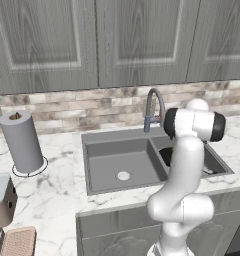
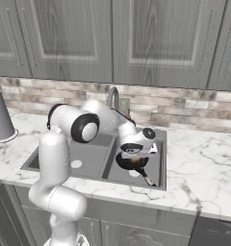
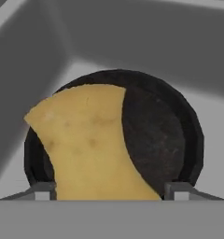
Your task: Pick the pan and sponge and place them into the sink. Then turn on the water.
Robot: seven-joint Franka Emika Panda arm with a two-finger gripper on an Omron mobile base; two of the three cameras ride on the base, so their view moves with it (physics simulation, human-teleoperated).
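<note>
From the left base camera we look over a grey double-basin sink [image 1: 94, 150] set in a marbled counter [image 1: 52, 192], with the arched faucet [image 1: 153, 107] at its back edge. Our own white arm stands across the right basin, so just a dark sliver of the pan [image 1: 165, 156] shows past it. A grey paper-towel roll [image 1: 22, 141] stands upright well to the left of the sink, and a pinkish-tan textured pad [image 1: 18, 241] lies at the lower left corner.

Across in the right base view the arm bends down into the right basin, and the gripper [image 2: 132, 154] hangs just above the black pan [image 2: 132, 163], which lies on the basin floor with its short handle pointing toward the front rim. A touch of yellow shows right under the hand.

Down the hand camera we see the sponge [image 3: 88, 144] close up — a yellow-ochre block between the two finger tips, over the pan's left half. The jaws are spread wide; each tip stands just beside the sponge, and we cannot tell whether either touches it
</note>
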